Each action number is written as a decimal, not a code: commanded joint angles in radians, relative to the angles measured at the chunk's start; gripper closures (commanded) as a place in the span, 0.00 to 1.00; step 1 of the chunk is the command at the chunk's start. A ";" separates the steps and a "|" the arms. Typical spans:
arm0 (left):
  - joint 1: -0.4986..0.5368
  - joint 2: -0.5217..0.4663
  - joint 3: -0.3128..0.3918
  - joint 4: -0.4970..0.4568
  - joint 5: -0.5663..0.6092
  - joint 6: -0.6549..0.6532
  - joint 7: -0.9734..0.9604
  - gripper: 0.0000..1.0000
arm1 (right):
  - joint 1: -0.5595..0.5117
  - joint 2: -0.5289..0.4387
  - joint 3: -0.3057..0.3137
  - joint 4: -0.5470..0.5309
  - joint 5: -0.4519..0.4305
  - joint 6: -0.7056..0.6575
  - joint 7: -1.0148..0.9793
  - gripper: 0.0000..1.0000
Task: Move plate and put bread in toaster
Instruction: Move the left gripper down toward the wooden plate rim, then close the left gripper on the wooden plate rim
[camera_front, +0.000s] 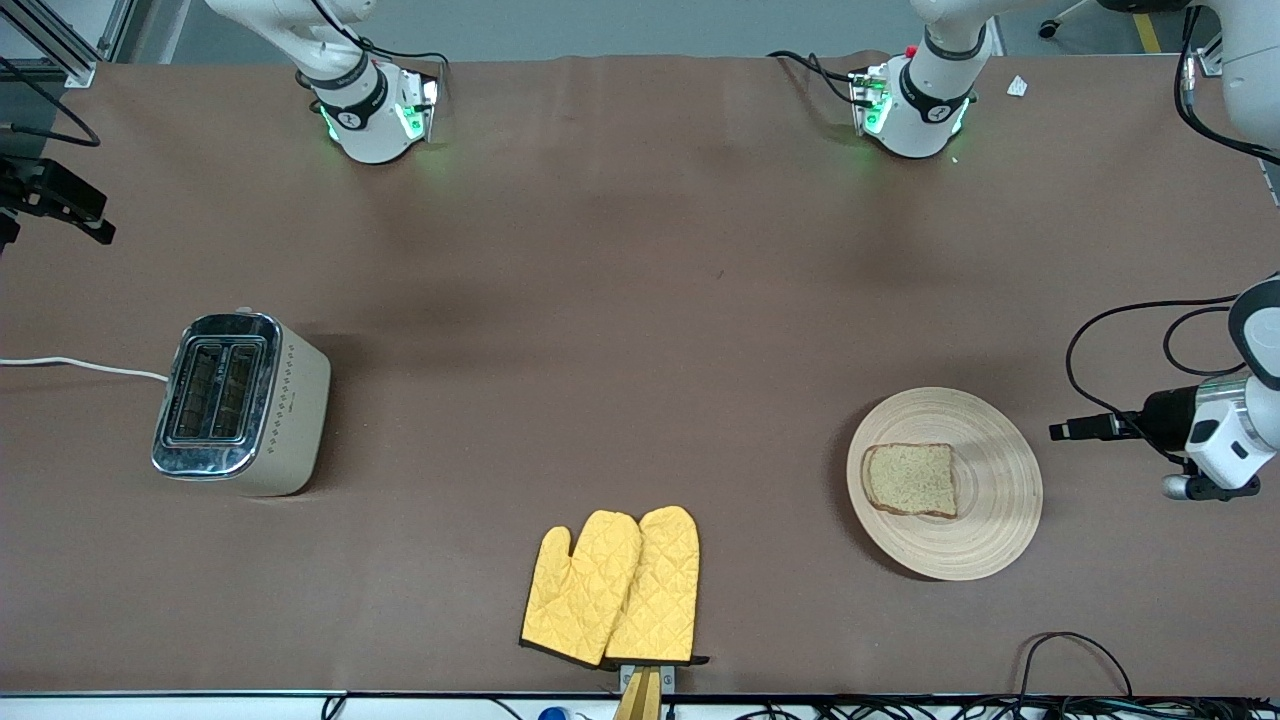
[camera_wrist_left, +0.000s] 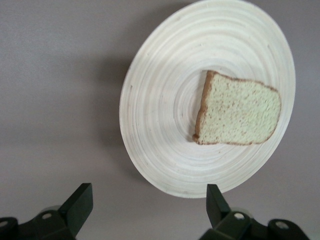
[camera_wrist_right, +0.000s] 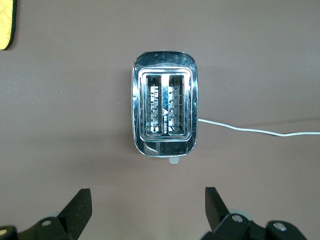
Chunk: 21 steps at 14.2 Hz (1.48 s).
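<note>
The beige wooden plate (camera_front: 990, 500) lies toward the left arm's end of the table, with the slice of bread (camera_front: 910, 480) lying flat on it. Both show in the left wrist view, the plate (camera_wrist_left: 165, 115) and the bread (camera_wrist_left: 237, 112). My left gripper (camera_wrist_left: 147, 192) is open and empty, up over bare table just off the plate's rim. The toaster (camera_front: 240, 400) stands toward the right arm's end, its two slots empty. My right gripper (camera_wrist_right: 147, 195) is open and empty, high over the table beside the toaster (camera_wrist_right: 165, 112).
A pair of yellow oven mitts (camera_front: 615, 585) lies near the table's front edge, between toaster and plate. The toaster's white cord (camera_front: 80, 365) runs off the right arm's end of the table. The left arm's wrist (camera_front: 1225, 440) and its cables hang beside the plate.
</note>
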 joint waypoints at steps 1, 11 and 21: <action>0.071 0.055 -0.007 0.023 -0.139 0.038 0.084 0.01 | -0.012 -0.012 0.006 -0.011 0.005 0.005 -0.012 0.00; 0.084 0.241 -0.008 0.052 -0.344 0.139 0.242 0.29 | -0.010 -0.012 0.006 -0.011 0.005 0.003 -0.012 0.00; 0.087 0.290 -0.008 0.056 -0.470 0.139 0.305 0.75 | -0.010 -0.012 0.006 -0.011 0.005 0.002 -0.012 0.00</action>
